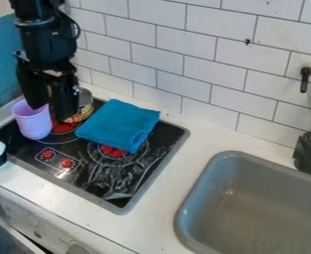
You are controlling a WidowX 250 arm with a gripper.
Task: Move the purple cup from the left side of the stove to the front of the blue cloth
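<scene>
Camera view: jaws [51, 114] open, spread apart, pointing down over black cooktop [86, 174]. Lavender cup [34, 123] stands on cooktop, at jaws' view-left side; one tip overlaps cup mouth, contact cannot be confirmed. Cup long axis near vertical: mouth up, wall smooth, base rounded. Can [86, 105] just behind jaws; folded blue cloth [119, 124] right.

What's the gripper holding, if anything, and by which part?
Can't tell. The gripper is at the purple cup, by the rim's right side in the picture; whether it grips there isn't clear.
</scene>
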